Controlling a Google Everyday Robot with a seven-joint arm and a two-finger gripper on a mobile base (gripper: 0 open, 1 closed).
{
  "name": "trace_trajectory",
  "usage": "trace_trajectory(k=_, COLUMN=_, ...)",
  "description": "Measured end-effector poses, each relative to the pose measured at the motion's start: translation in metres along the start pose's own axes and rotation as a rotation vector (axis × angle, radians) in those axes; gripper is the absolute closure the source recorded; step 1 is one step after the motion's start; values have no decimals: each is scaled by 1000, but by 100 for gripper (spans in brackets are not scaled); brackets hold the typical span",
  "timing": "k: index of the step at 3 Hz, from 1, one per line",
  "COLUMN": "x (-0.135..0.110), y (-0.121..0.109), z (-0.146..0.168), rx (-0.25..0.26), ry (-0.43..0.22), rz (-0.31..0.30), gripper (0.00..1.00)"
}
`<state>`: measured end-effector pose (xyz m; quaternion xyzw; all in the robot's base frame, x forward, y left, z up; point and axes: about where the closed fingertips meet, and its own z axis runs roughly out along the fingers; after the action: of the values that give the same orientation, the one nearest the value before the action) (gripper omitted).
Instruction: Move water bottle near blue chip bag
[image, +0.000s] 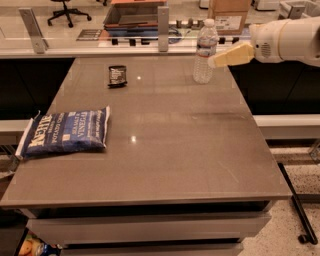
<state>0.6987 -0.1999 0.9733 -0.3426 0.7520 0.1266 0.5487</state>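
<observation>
The water bottle (204, 52) stands upright at the far right of the table, clear and ribbed, with a white cap. The blue chip bag (65, 133) lies flat at the table's left edge, far from the bottle. My gripper (213, 62) is cream-coloured and reaches in from the right on a white arm (287, 40). Its tip is at the bottle's right side, about mid-height. I cannot tell whether it touches the bottle.
A small black packet (117, 76) lies at the far left-centre of the grey table (175, 150). A glass rail with metal posts (162, 22) runs behind the table's far edge. A cardboard box (229, 15) stands beyond it.
</observation>
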Motion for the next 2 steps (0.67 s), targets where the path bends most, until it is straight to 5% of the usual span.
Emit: trace_trajectory(k=2, x=-12, y=-24, z=51, rx=-16, ry=-59, rz=41, gripper=0)
